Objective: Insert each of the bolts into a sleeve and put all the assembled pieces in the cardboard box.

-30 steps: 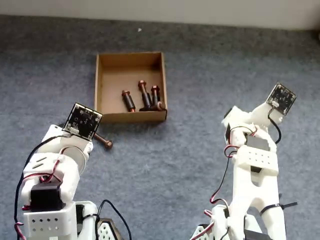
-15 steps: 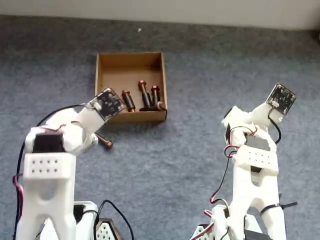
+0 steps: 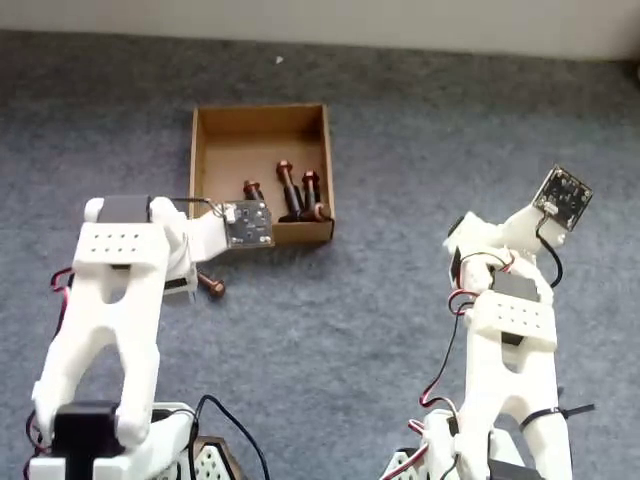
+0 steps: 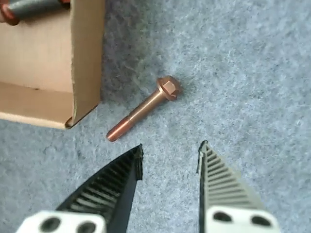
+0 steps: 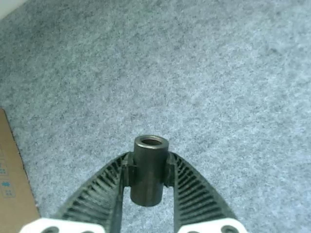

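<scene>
The left gripper, fingers wide apart and empty, hangs near the bolt lying left of centre in the high view, just below the cardboard box. The right gripper clamps a sleeve.

Your right gripper had a dark metal sleeve pinched between its two ribbed fingers, one pressed to each side. The sleeve stood on end, with its open bore turned towards the camera. Beneath it lay grey carpet, and part of the cardboard box sat off to one side, apart from the sleeve.
</scene>
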You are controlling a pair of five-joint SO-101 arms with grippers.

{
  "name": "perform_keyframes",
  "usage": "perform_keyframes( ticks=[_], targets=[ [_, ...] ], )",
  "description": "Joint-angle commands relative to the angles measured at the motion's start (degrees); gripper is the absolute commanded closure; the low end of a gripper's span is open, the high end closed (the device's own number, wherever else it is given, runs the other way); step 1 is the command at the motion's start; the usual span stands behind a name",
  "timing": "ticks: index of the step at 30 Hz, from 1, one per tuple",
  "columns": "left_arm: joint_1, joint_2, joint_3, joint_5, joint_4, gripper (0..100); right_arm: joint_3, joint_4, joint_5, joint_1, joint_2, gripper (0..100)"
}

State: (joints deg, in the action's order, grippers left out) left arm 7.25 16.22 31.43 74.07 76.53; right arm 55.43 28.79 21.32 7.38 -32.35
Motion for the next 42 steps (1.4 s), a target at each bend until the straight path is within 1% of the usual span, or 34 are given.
perform_keyframes(
  ticks=[1, 4, 7, 13, 19, 21, 25, 29, 37, 41, 42],
  targets=[
    [-2.77, -4.79, -3.47, 5.45, -0.97, 80, -0.75, -1.19, 0.0, -0.4, -1.8, 99.2],
    [-3.21, -8.66, -3.82, 5.45, -4.92, 80, -0.66, -1.89, 0.0, -0.4, -1.8, 99.2],
    [-3.21, -12.26, -3.82, 5.45, -8.35, 80, -0.31, -5.14, 0.0, -0.4, -1.8, 99.2],
    [-4.09, -17.1, -3.82, 5.45, -11.6, 80, -0.31, -5.32, 0.0, -0.4, -1.8, 99.2],
    [-4.18, -23.52, -3.82, 5.19, -16.79, 80, -0.31, -5.32, 0.0, -0.4, -1.8, 99.2],
    [-4.18, -24.92, -3.74, 5.1, -17.85, 83, -0.31, -5.32, 0.0, -0.4, -1.8, 99.2],
    [-5.32, -25.8, -3.56, 5.1, -17.76, 93, -0.31, -5.32, 0.0, -0.4, -1.8, 99.2],
    [-7.25, -25.8, -3.21, 5.1, -17.58, 99, -0.31, -5.32, 0.0, -0.4, -1.8, 99.2],
    [-9.89, -25.71, -3.74, 5.01, -9.85, 99, 0.57, -5.58, 0.0, -0.4, -1.8, 99.2],
    [-10.07, -25.71, -3.74, 4.84, -9.49, 99, 0.92, -5.58, 0.0, -0.4, -1.8, 99.2],
    [-10.07, -25.71, -3.74, 3.69, -9.67, 99, 0.92, -5.58, 0.0, -0.4, -1.8, 99.2]
  ],
)
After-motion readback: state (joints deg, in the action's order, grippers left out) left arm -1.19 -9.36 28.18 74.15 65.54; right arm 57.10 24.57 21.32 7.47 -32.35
